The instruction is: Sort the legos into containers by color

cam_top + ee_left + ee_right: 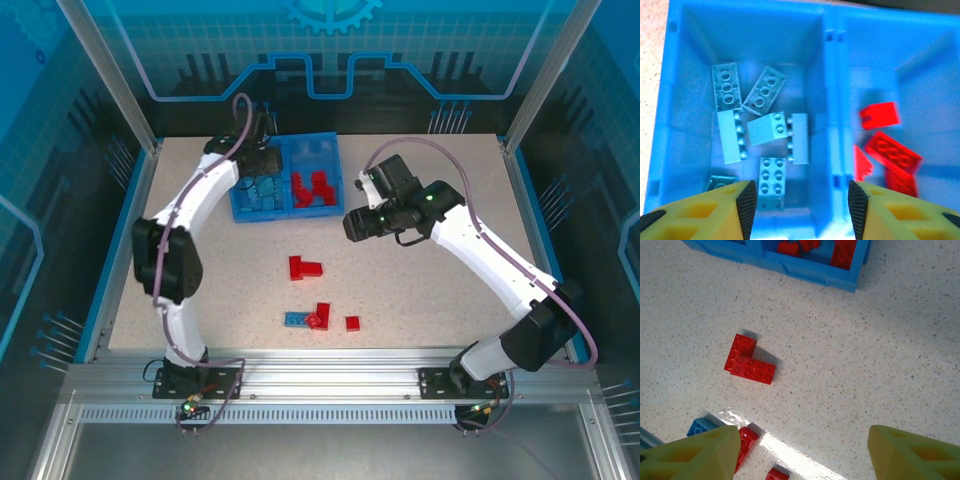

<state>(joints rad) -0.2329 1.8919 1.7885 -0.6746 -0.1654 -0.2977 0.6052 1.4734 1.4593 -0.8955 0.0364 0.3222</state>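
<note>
— Beige, speckled and matte, the tabletop (430, 290) takes up most of the overhead view. What sits on it?

— A shallow rectangular bin (285, 215) of smooth blue plastic, at upper centre, split by a divider wall (832, 100). The white left arm (195, 205) and right arm (490, 255) curve in from the bottom corners.

— And the hands?

— The left gripper (802, 207) hangs over the left compartment (690, 60). Its blocky yellow fingers with black pads (746, 202) are spread apart and hold nothing. The right gripper (802, 455) is above bare tabletop just right of the bin's lower corner, its jaws also wide and gripping nothing.

— The bricks?

— Light blue bricks (770, 130), studded, lie in the left compartment, some flat and some tipped on their sides. Glossy red bricks (880, 115) are heaped in the right compartment (920, 60). The rest lie loose on the table. An L-shaped red piece (747, 361) is in the middle of the overhead view. Below it, towards the bottom edge, a flat blue plate (296, 319) touches a red block (321, 315). A small square red brick (352, 323) sits just beside them, apart.
</note>
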